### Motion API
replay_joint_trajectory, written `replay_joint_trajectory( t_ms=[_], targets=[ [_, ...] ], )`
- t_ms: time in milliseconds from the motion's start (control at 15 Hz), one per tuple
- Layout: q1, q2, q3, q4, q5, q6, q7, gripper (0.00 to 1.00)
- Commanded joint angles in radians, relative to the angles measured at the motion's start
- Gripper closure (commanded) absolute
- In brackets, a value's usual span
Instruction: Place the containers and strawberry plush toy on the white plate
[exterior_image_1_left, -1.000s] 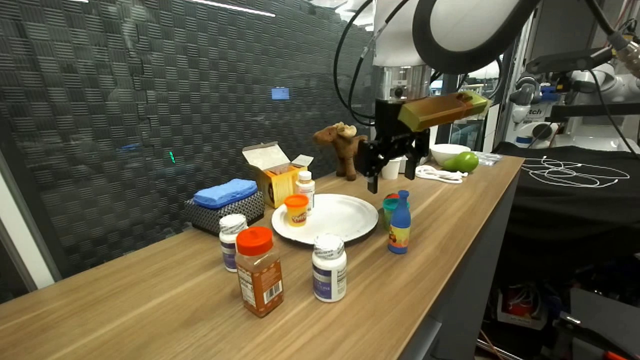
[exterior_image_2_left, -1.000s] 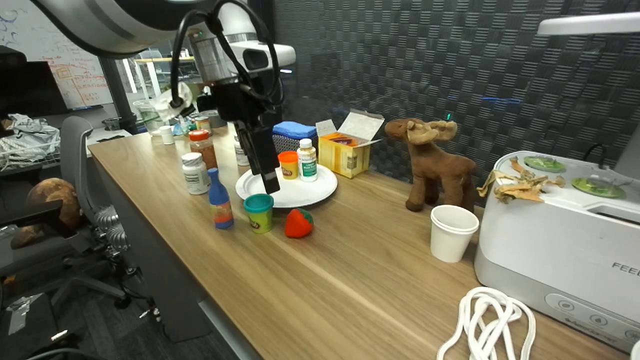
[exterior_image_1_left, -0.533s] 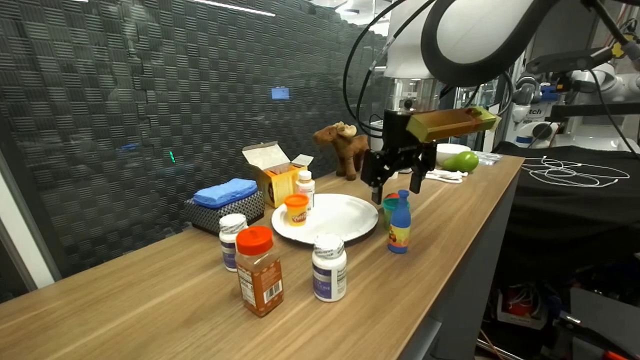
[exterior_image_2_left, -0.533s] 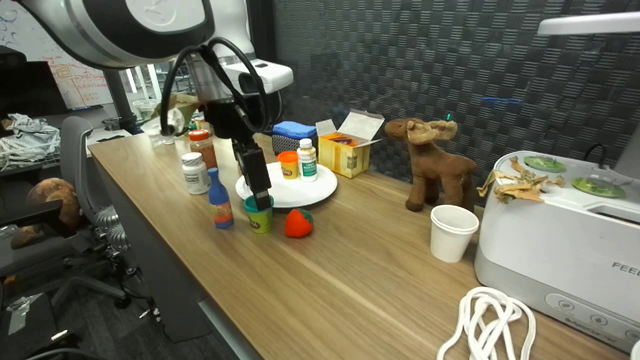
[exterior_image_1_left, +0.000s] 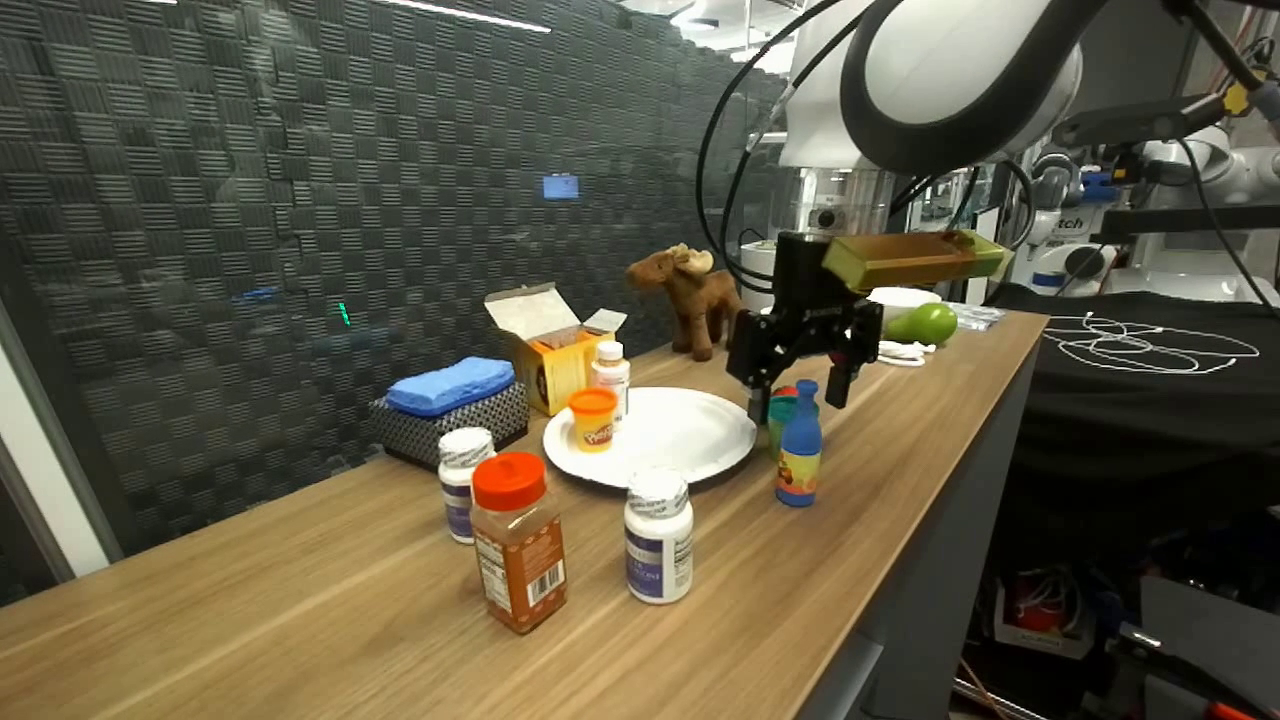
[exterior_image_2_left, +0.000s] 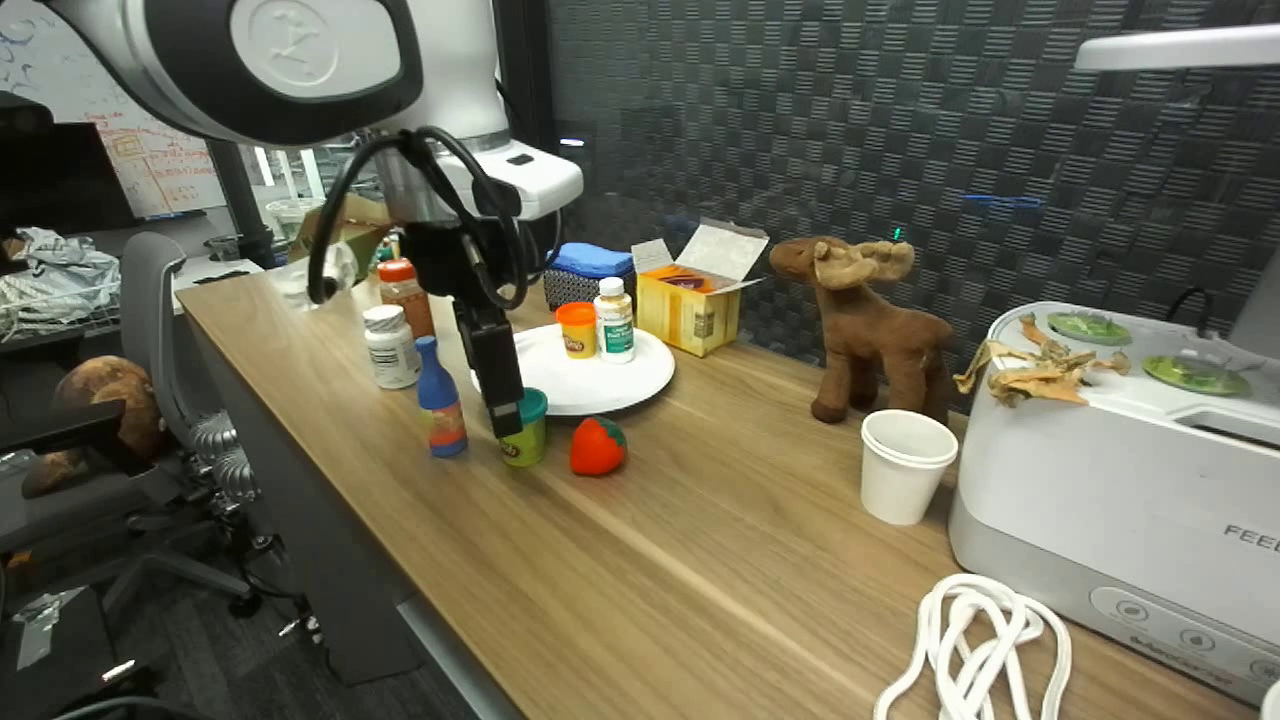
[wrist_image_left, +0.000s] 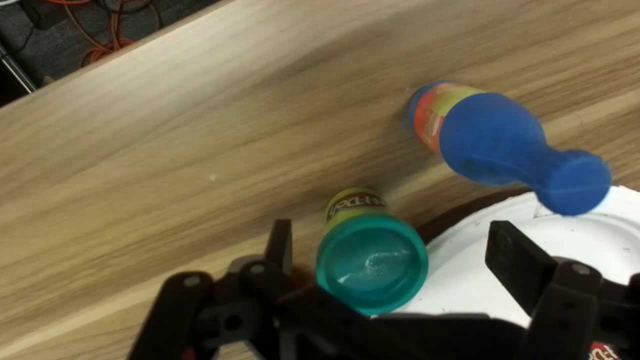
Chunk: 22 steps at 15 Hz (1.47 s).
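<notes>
Apparently done: a yellow orange-lidded plastic tub (exterior_image_2_left: 577, 333) and a white green-labelled plastic bottle (exterior_image_2_left: 615, 325) stand on the round white plate (exterior_image_1_left: 680, 440). Remaining: the green teal-lidded plastic tub (wrist_image_left: 371, 257) and red plush strawberry (exterior_image_2_left: 597, 448), on the wooden desk (exterior_image_2_left: 700, 560). The black fingers (wrist_image_left: 517, 265) are parted, empty.

You have one end effector (wrist_image_left: 392, 243) with two fingers (wrist_image_left: 520, 267) and one bench (exterior_image_1_left: 300, 580). On it you count one white plate (exterior_image_1_left: 690, 435); one orange-lidded Play-Doh tub (exterior_image_1_left: 594, 422) and one teal-lidded Play-Doh tub (wrist_image_left: 372, 262), so two tubs; one strawberry plush toy (exterior_image_2_left: 597, 448) and one moose plush toy (exterior_image_2_left: 872, 325). You have two purple-labelled bottles (exterior_image_1_left: 659, 537) (exterior_image_1_left: 460, 490), one green-labelled bottle (exterior_image_2_left: 615, 325) and one blue bottle (exterior_image_1_left: 800, 447): four bottles. Add one red-lidded jar (exterior_image_1_left: 520, 550), one yellow carton (exterior_image_2_left: 688, 312), one blue cloth (exterior_image_1_left: 452, 387), one patterned box (exterior_image_1_left: 475, 427), one white bowl (exterior_image_1_left: 905, 299), one thick white cord (exterior_image_2_left: 985, 660), one white appliance (exterior_image_2_left: 1120, 500) and one stack of paper cups (exterior_image_2_left: 900, 485); you cannot tell how many.
</notes>
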Motion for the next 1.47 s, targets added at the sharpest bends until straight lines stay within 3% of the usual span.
replay_joint_trajectory(
  t_ms=[0, 400, 800, 1400],
  targets=[
    [-0.019, -0.024, 0.010, -0.027, 0.035, 0.030, -0.039, 0.27],
    [-0.032, -0.019, 0.008, -0.037, 0.013, 0.063, -0.036, 0.72],
    [-0.039, -0.038, 0.012, -0.041, -0.017, 0.082, -0.012, 0.73],
    [-0.033, -0.043, 0.036, 0.110, -0.081, -0.120, -0.017, 0.73]
  ],
)
